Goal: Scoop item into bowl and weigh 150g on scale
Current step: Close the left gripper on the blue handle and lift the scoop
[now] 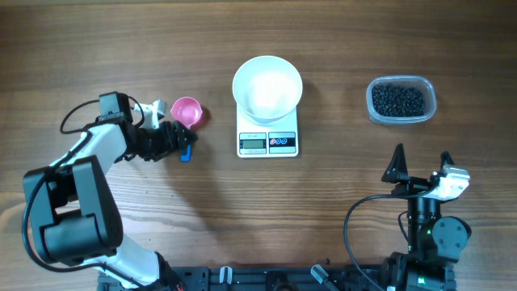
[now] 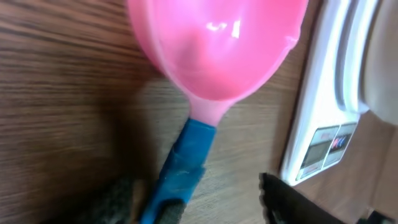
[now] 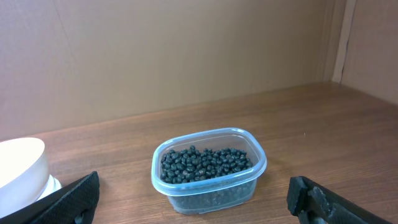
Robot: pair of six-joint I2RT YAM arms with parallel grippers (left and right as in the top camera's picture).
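- Left gripper (image 1: 182, 139) is down at the pink scoop (image 1: 187, 111), far left of the table (image 1: 323, 210).
- Wrist view: the scoop's blue handle (image 2: 183, 162) sits between the fingers (image 2: 121, 199). The jaws are spread wide w/ bare wood showing on one side, so it's open and not clamping yet.
- Scoop cup is empty, nothing in it.
- White bowl (image 1: 267, 87) is on the scale (image 1: 267, 143), mid-table. It looks empty, white all the way in.
- Scale display is too small to read from here.
- Black beans (image 1: 397, 99) are all in the clear tub (image 1: 371, 101), well apart on the right.
- Right gripper (image 1: 421, 158) is parked near its base, jaws fully apart, holding nothing, facing the tub.
- Progress, imo: v. early. Bowl's placed on the scale, but there's no grip on the scoop and no beans moved.
- Left to do: grab the handle, carry the scoop to the tub, dig in, tip into the bowl, and repeat till it reads 150g.
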